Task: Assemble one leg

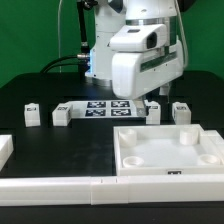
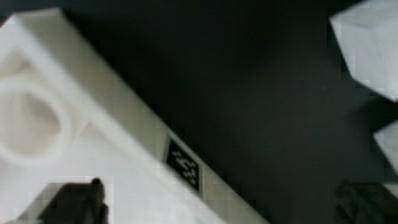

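The leg (image 1: 155, 109) is standing upright on the black tabletop (image 1: 60, 140), just behind the far edge of the large white panel (image 1: 170, 150) and just off the end of the marker board (image 1: 108, 107) on the exterior view's right. The arm is partly hiding it. Nothing is gripping it; it seems to be waiting loose in the row where the parts are laid out for picking.

A second leg (image 1: 181, 110) is standing near it on the exterior view's right, and two more (image 1: 32, 113) (image 1: 62, 115) are sitting on the far side of the marker board, well apart from the arm.

The jaws are hanging low over the leg's end of the row, spread wide and pinching nothing. In the wrist view the two dark fingers (image 2: 71, 205) are showing at opposite corners, with only the panel's edge and bare tabletop between them. That spread is what a grasp from above would call for, so I am judging this as the approach to a pick-up.

The panel is lying flat with a round corner socket (image 2: 27, 120) facing up, which is probably where the leg is meant to go. The blurred white shapes (image 2: 370, 40) across the wrist view may be legs, though I cannot tell.

A white border strip (image 1: 50, 187) is lying along the near edge, playing no part at this stage
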